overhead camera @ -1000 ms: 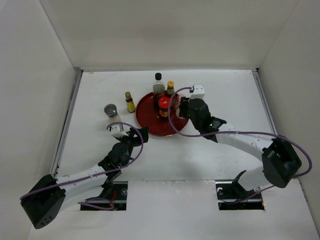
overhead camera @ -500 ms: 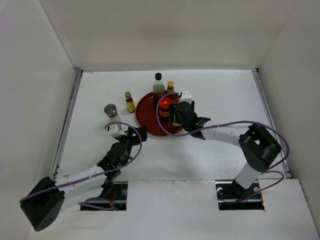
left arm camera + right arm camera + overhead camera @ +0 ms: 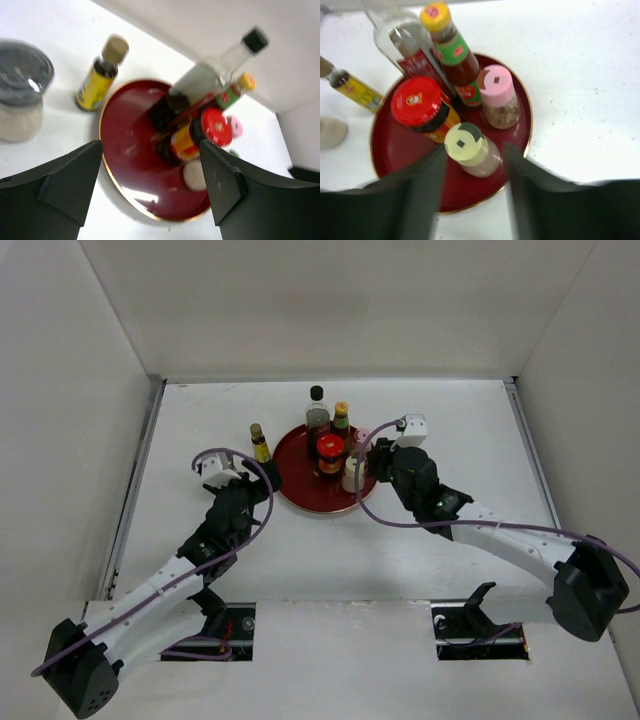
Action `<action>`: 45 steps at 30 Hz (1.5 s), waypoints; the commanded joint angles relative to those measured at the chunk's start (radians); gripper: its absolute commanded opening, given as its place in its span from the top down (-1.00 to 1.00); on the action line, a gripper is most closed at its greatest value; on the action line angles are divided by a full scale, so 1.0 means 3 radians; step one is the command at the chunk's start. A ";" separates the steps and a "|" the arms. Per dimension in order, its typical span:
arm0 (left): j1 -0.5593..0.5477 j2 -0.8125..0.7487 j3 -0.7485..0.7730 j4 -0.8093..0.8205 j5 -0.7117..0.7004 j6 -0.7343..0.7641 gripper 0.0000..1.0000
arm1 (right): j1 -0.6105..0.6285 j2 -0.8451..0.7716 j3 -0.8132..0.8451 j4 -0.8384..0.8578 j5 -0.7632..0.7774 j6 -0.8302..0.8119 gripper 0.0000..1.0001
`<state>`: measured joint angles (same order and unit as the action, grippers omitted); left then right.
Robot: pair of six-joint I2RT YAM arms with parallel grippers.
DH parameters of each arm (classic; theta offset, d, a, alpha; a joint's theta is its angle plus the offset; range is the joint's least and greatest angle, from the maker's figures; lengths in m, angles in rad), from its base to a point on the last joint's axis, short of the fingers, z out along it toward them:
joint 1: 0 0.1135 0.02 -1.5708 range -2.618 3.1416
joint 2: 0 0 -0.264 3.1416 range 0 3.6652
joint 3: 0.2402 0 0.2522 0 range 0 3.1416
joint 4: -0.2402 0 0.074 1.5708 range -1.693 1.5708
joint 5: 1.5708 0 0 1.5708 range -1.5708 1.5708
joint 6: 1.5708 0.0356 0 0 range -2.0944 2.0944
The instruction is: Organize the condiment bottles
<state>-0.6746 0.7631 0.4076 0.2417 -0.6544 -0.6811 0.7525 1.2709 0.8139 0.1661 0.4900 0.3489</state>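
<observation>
As the right gripper (image 3: 374, 454) withdraws, spread and empty, the pale-lidded shaker (image 3: 470, 147) stands delivered on the central red tray (image 3: 395, 150); the spread left gripper (image 3: 150, 150) nears the yellow-labelled bottle.

The left arm (image 3: 150, 590) and the right arm (image 3: 510, 540) are built alike: slim white shells set between bulky, rounded black joints. The largest joint (image 3: 585, 590) on each is a blocky black housing. A thin purple cable (image 3: 400, 526) loops loosely along each arm. A small white box (image 3: 412, 427) sits at each wrist. The fingers (image 3: 60, 192) are broad, matte black wedges.
</observation>
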 commanded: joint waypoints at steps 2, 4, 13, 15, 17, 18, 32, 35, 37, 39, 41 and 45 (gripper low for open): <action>0.0119 0.0181 0.0451 -0.0514 -0.0318 0.0082 -0.54 | 0.0005 -0.0038 -0.0217 0.0289 -0.0074 0.0105 0.47; 0.0180 0.0410 0.0665 -0.0529 -0.0370 0.0260 -0.53 | 0.0046 -0.0059 -0.0380 0.0463 -0.0079 0.0146 0.55; 0.0446 0.1500 0.1729 -0.0703 -0.0135 0.0838 -0.22 | 0.0071 -0.0176 -0.0683 0.0811 -0.0084 0.0243 -0.32; 0.0604 0.1689 0.1908 -0.0820 -0.0048 0.0844 -0.28 | 0.0071 -0.0207 -0.0708 0.0842 -0.0059 0.0243 -0.37; 0.0742 0.1853 0.2066 -0.0938 0.0191 0.0834 -0.30 | 0.0071 -0.0238 -0.0729 0.0847 -0.0048 0.0243 -0.38; 0.0799 0.1940 0.2138 -0.0994 0.0304 0.0829 -0.30 | 0.0061 -0.0253 -0.0744 0.0857 -0.0048 0.0248 -0.39; 0.1029 0.2625 0.2374 -0.1066 0.0571 0.0880 -0.21 | -0.0041 -0.0437 -0.0831 0.0863 -0.0053 0.0284 -0.43; 0.1045 0.2692 0.2364 -0.0985 0.0510 0.0890 -0.13 | -0.0041 -0.0391 -0.0821 0.0863 -0.0069 0.0284 -0.43; 0.1045 0.2743 0.2359 -0.0908 0.0479 0.0900 -0.09 | -0.0036 -0.0361 -0.0811 0.0863 -0.0069 0.0284 -0.43; 0.1045 0.2784 0.2359 -0.0837 0.0438 0.0920 -0.04 | -0.0036 -0.0335 -0.0801 0.0868 -0.0069 0.0279 -0.43; 0.1045 0.2845 0.2374 -0.0765 0.0382 0.0961 0.01 | -0.0036 -0.0320 -0.0801 0.0888 -0.0069 0.0269 -0.43; 0.1045 0.2881 0.2369 -0.0709 0.0361 0.0997 0.28 | -0.0036 -0.0294 -0.0790 0.0893 -0.0069 0.0254 -0.42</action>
<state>-0.3668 1.6337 1.0752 -0.0368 -0.5205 -0.4068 0.7406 1.1797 0.5709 0.3691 0.4725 0.4229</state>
